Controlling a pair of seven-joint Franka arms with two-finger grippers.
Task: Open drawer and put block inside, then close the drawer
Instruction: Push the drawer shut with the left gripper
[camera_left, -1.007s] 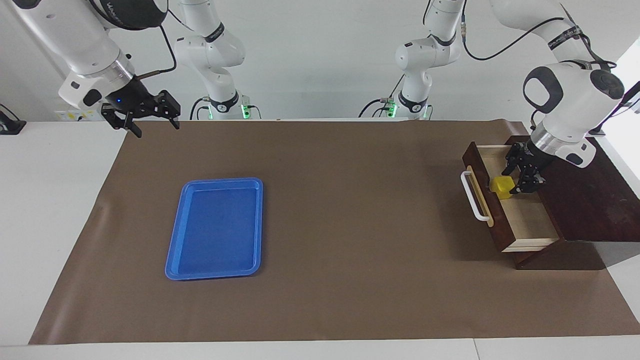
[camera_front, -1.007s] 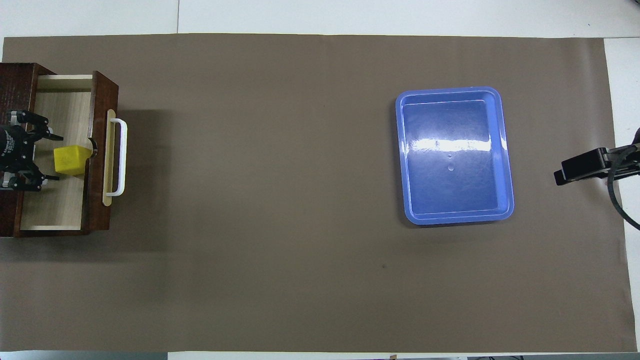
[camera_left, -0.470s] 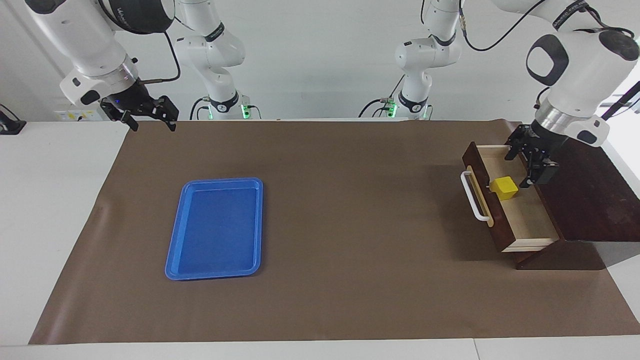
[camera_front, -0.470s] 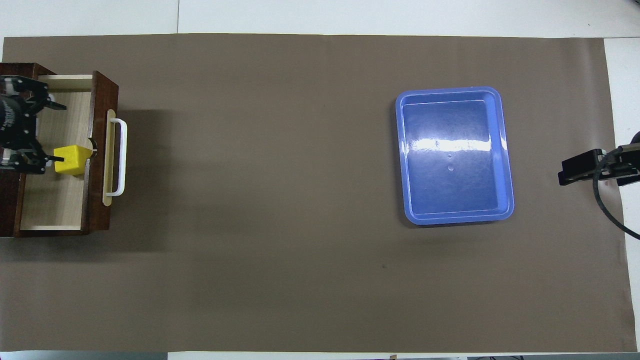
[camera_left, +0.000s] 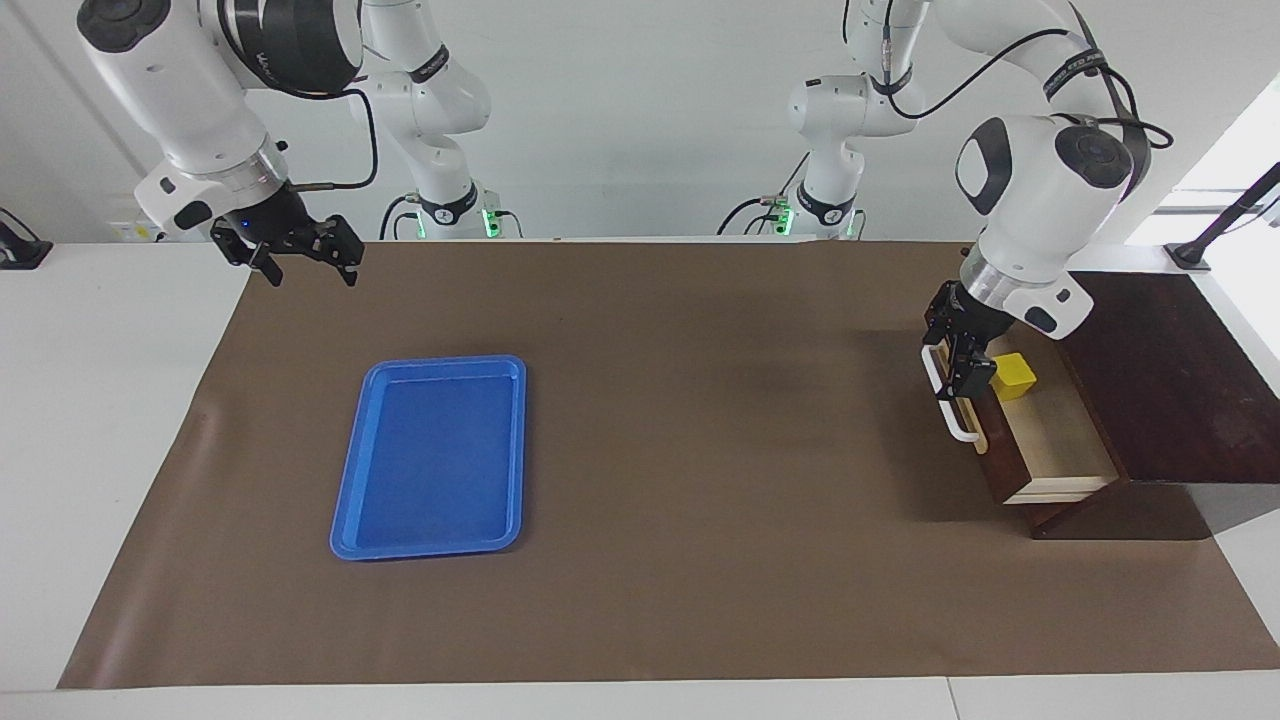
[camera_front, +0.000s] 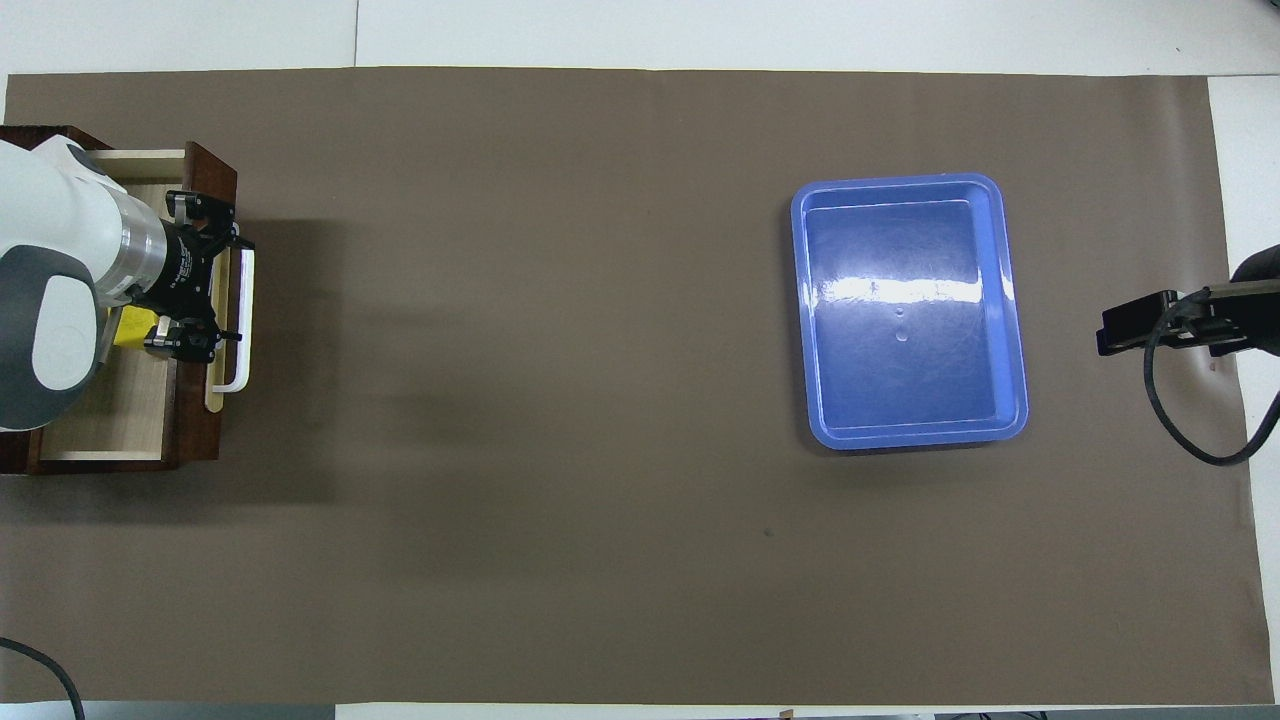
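The drawer stands pulled out of its dark wooden box at the left arm's end of the table; it also shows in the overhead view. The yellow block lies inside the drawer, close to the drawer front, and is partly hidden under the arm in the overhead view. My left gripper is open and empty over the drawer front and its white handle; from overhead its fingers spread along the handle. My right gripper is open and empty, and waits raised over the mat's edge at the right arm's end.
A flat blue tray lies on the brown mat toward the right arm's end; it also shows in the overhead view. Nothing lies in it.
My left gripper has moved across the drawer, leaving the block inside, to the drawer front and handle. The right gripper shifted slightly.
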